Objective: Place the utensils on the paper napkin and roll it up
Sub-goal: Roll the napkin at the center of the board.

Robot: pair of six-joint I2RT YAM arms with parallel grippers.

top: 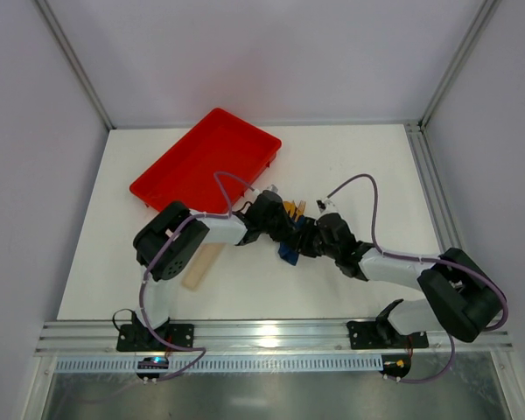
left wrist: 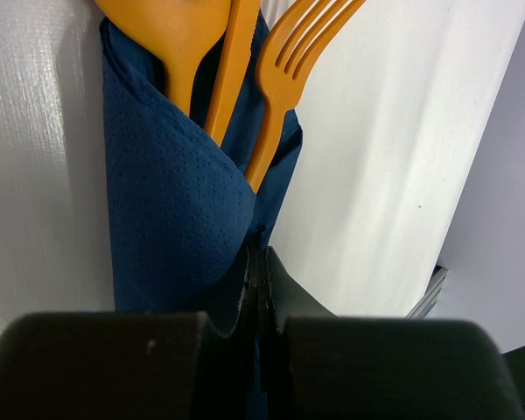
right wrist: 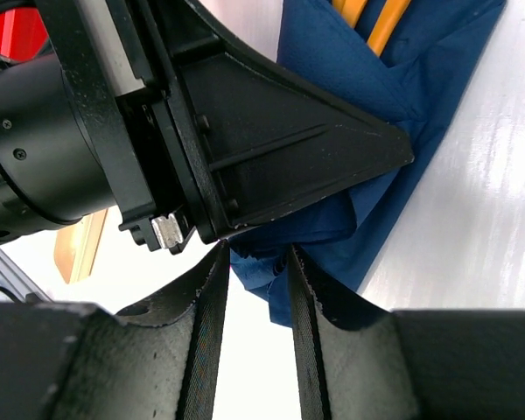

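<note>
Utensils [left wrist: 234,79] sit wrapped in the paper napkin [left wrist: 166,201], roll nearly finished; left claw [left wrist: 258,262] clamps it, right claw [right wrist: 255,258] straddles it, grip unclear.

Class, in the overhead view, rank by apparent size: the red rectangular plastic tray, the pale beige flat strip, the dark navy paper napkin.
1. Red rectangular plastic tray, clearly largest.
2. Pale beige flat strip.
3. Dark navy paper napkin, mostly hidden, so ranks two and three are unsure.

The paper napkin [left wrist: 171,201] hides the handles of the utensils [left wrist: 278,92], their heads cropped at the top edge.
</note>
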